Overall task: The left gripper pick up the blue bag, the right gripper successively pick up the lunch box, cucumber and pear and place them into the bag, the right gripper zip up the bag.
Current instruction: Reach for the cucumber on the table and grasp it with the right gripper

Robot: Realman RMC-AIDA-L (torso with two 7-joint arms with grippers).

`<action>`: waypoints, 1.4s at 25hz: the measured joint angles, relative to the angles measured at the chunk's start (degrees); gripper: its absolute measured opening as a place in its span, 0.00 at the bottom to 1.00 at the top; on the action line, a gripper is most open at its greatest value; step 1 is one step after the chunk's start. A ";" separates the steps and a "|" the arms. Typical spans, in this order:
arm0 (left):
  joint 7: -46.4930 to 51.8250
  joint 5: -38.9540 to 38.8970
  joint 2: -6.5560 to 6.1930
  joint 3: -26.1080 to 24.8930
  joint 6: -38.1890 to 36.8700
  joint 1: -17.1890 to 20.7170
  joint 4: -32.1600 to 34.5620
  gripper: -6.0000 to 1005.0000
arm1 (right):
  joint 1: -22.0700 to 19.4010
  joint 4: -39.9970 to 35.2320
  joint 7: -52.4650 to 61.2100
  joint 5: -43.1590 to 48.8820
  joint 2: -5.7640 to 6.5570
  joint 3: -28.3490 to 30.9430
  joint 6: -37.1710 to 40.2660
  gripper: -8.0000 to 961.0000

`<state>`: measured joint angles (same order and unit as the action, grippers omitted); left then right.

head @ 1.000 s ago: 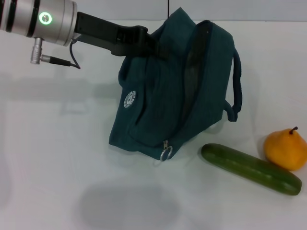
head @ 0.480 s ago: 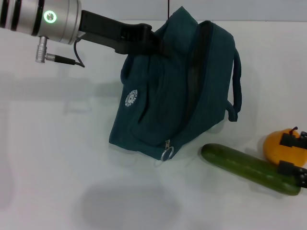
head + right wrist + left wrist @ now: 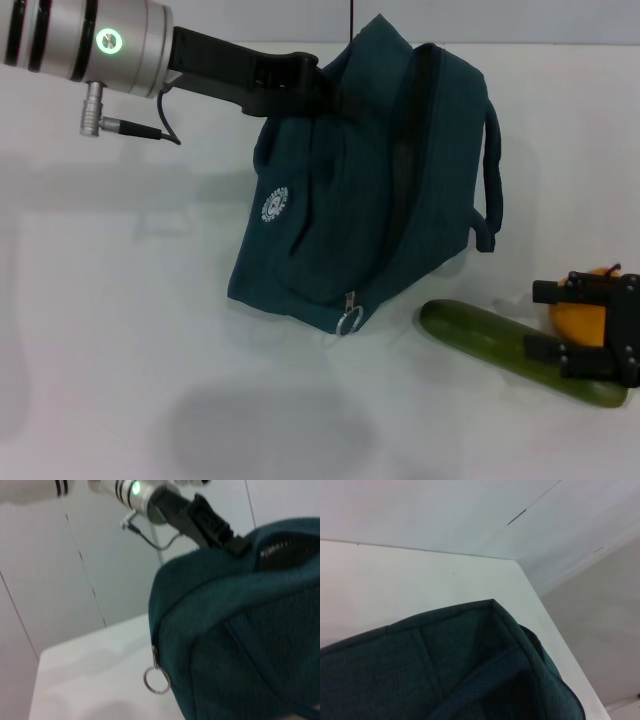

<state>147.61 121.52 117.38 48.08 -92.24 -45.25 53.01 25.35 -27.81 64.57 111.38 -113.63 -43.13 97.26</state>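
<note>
The blue bag (image 3: pixel 370 190) hangs tilted, its top zip open, its lower corner on the white table. My left gripper (image 3: pixel 305 88) is shut on the bag's top edge and holds it up; it also shows in the right wrist view (image 3: pixel 232 541). The bag fills the lower part of the left wrist view (image 3: pixel 460 670) and the right part of the right wrist view (image 3: pixel 240 630). The dark green cucumber (image 3: pixel 480 335) lies to the front right of the bag. The orange pear (image 3: pixel 578 318) sits behind its right end. My right gripper (image 3: pixel 546 321) is open over the cucumber's right end, in front of the pear. The lunch box is out of view.
A metal zip ring (image 3: pixel 348 321) hangs at the bag's lower corner, also in the right wrist view (image 3: pixel 156 680). A carry strap (image 3: pixel 494 190) loops off the bag's right side. The white table (image 3: pixel 120 330) stretches to the left and front of the bag.
My right gripper has come in from the right edge and moved left over the cucumber's end, now covering part of the pear. The left arm and bag shifted only slightly.
</note>
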 joint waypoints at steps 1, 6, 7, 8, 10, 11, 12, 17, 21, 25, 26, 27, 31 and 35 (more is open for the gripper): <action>-0.01 0.00 0.02 0.00 0.15 0.02 -0.01 0.07 | 0.10 -1.35 0.88 0.01 -0.15 -1.10 -0.81 0.72; -0.06 0.00 0.17 0.00 0.59 0.06 -0.02 0.07 | 0.25 -6.16 4.42 0.05 -0.52 -4.93 -2.12 0.72; -0.11 0.00 0.24 0.00 0.67 0.06 -0.06 0.07 | 0.37 -7.03 5.31 0.05 -0.57 -5.99 -2.53 0.72; -0.16 0.00 0.26 0.00 0.73 0.07 -0.15 0.07 | 0.41 -7.69 6.01 0.07 -0.60 -6.98 -2.97 0.72; -0.26 -0.01 0.29 0.00 0.85 0.07 -0.30 0.07 | 0.55 -9.71 8.13 0.07 -0.71 -10.31 -4.60 0.72; -0.44 -0.16 0.31 0.00 0.94 0.07 -0.45 0.07 | 0.58 -10.29 8.73 0.08 -0.76 -11.37 -5.15 0.72; -0.74 -0.60 0.31 0.00 1.03 0.08 -0.62 0.07 | 0.58 -10.29 8.73 0.08 -0.76 -11.37 -5.15 0.72; -1.17 -1.02 0.30 0.00 1.04 0.07 -0.70 0.07 | 1.59 -11.93 11.47 1.49 -1.35 -16.17 -8.74 0.72; -1.53 -1.09 0.30 0.00 1.04 0.08 -1.04 0.07 | 2.02 -11.99 11.69 2.30 -1.56 -16.21 -9.21 0.72; -1.90 -1.16 0.25 0.00 1.03 0.08 -1.43 0.07 | 2.51 -12.05 12.05 2.73 -1.59 -16.32 -9.69 0.72; -2.02 -1.17 0.25 0.00 1.03 0.07 -1.43 0.07 | 2.62 -12.06 12.07 2.85 -1.62 -16.33 -9.72 0.72; -2.14 -1.17 0.24 0.00 1.03 0.07 -1.43 0.07 | 2.67 -12.06 12.09 2.87 -1.63 -16.34 -9.74 0.72; -2.33 -1.19 0.22 0.00 1.09 0.07 -1.43 0.07 | 2.91 -12.12 12.10 3.09 -1.69 -17.09 -10.33 0.72; -2.33 -1.21 0.10 0.00 1.25 0.05 -1.43 0.07 | 3.06 -13.30 11.90 4.18 -1.69 -17.97 -10.51 0.72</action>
<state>145.28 120.31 117.48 48.08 -90.99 -45.19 51.59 28.41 -41.11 76.47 115.56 -115.32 -61.10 86.75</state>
